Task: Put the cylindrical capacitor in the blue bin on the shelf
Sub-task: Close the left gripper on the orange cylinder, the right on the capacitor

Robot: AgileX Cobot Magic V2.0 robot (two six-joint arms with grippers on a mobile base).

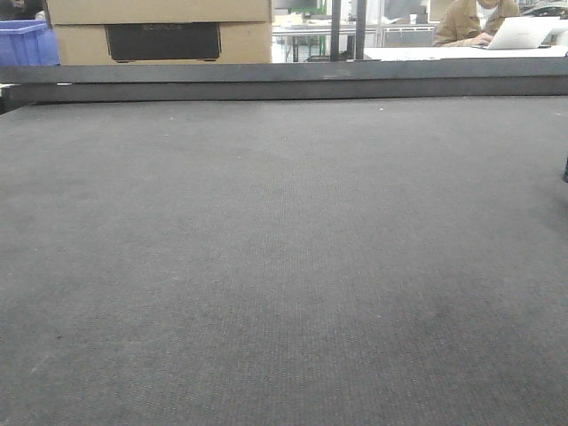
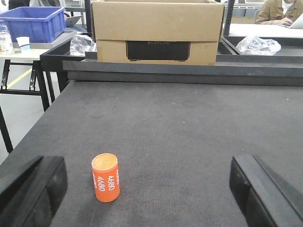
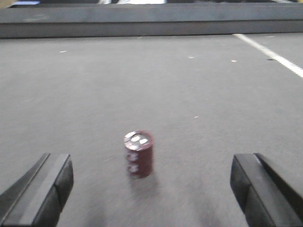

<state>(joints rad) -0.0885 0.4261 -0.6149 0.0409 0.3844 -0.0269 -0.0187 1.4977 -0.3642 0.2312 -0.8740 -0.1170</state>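
The cylindrical capacitor (image 3: pixel 138 154) is a dark maroon stub with a silver top. It stands upright on the grey table mat, a little blurred. My right gripper (image 3: pixel 150 191) is open and empty, with its jaws wide apart just short of the capacitor, one on each side. My left gripper (image 2: pixel 149 191) is open and empty. An orange cylinder marked 4680 (image 2: pixel 105 178) stands upright between its jaws, nearer the left finger (image 2: pixel 35 189). A blue bin (image 2: pixel 33 22) stands on a side table at the far left. The steel shelf is out of view.
A cardboard box (image 2: pixel 157 30) sits on the black raised ledge (image 2: pixel 189 73) at the mat's far edge, with crumpled plastic bags (image 2: pixel 258 45) beside it. A person works at a laptop (image 1: pixel 519 33) beyond. A dark sliver (image 1: pixel 565 170) shows at the front view's right edge.
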